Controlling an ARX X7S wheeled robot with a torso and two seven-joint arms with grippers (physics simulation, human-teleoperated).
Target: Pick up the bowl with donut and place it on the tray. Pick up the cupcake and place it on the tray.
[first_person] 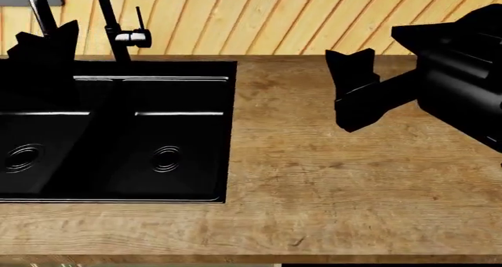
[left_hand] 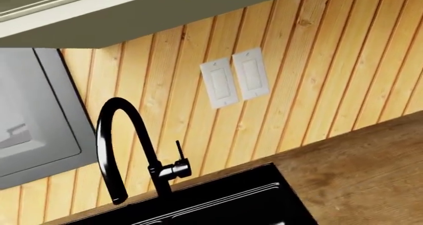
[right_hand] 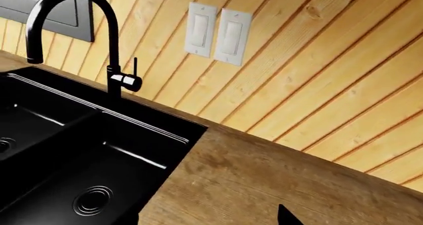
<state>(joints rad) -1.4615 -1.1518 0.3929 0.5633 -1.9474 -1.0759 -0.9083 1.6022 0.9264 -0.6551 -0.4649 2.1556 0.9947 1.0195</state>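
Hovering over bare wood, the right gripper [first_person: 351, 73] hangs above the countertop [first_person: 330, 179] right of the black sink [first_person: 117, 132], while the left gripper [first_person: 49, 43] sits far left by the faucet [first_person: 117, 26]. Neither holds anything; whether their jaws are spread I cannot tell. Bowl, donut, cupcake and tray are nowhere in view, so both arms seem parked high until the targets are found.
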